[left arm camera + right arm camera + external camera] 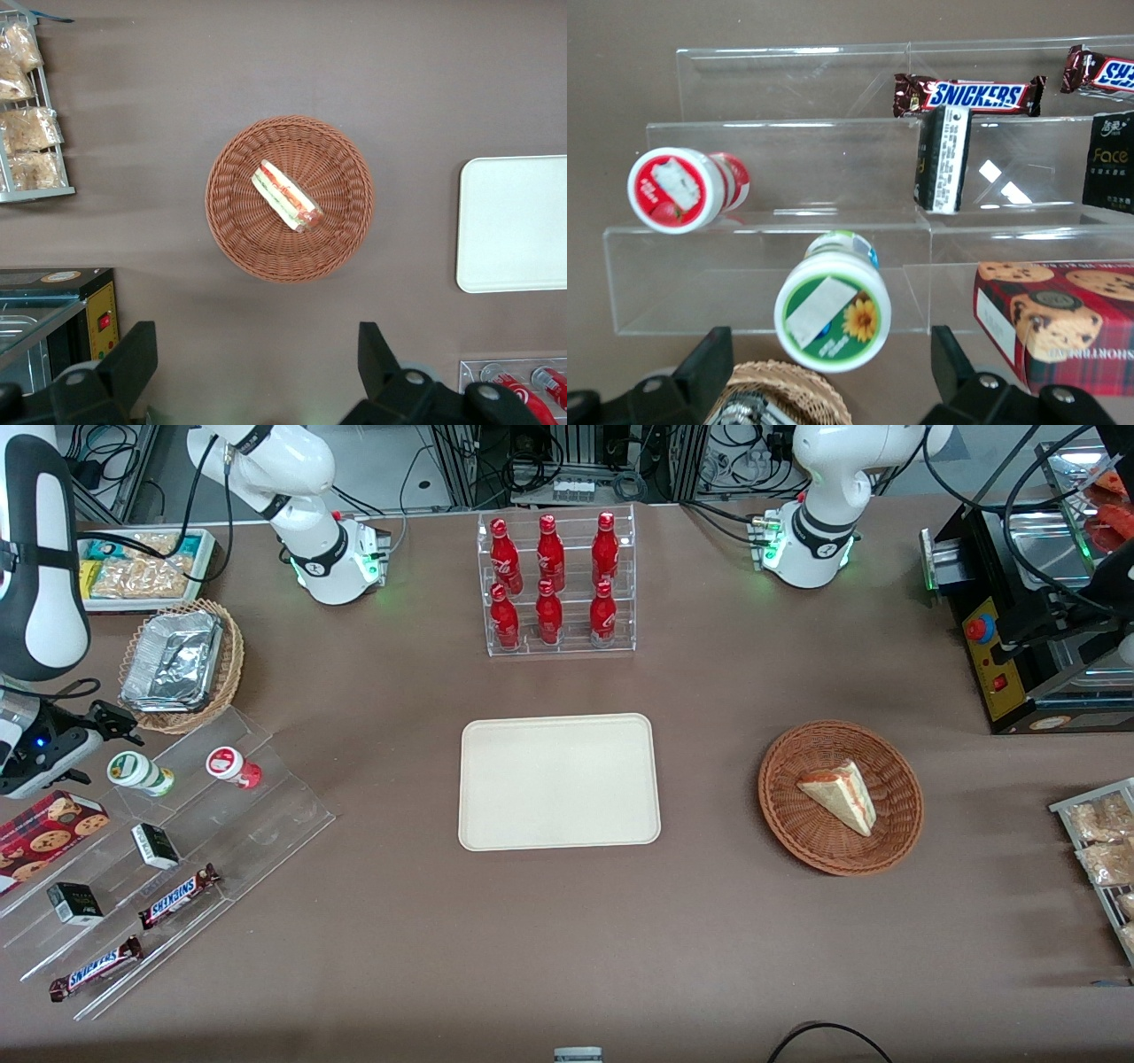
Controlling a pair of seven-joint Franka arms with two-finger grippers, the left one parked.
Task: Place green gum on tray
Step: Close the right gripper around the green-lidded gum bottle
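The gripper [104, 737] hangs at the working arm's end of the table, low over the top step of a clear acrylic stepped stand [190, 841]. In the right wrist view its two black fingers [709, 365] stand wide apart, with nothing held between them.

The green gum [140, 772] lies on its side on that top step, just beside the gripper. Its green-ringed lid [833, 312] faces the wrist camera and sits between the spread fingers. It seems to be apart from both fingers, though the angle makes that hard to judge. The red-lidded bottle [233, 766] lies near it on the next step down.

Lower steps carry two small black boxes [155, 846] and Snickers bars [177, 895]. A cookie box [44, 828] lies beside the gum.

The tray [559, 782] sits bare in the middle of the front frame, well apart from the gum. A rack of red bottles [556, 584] stands above it in the upper middle of the frame.
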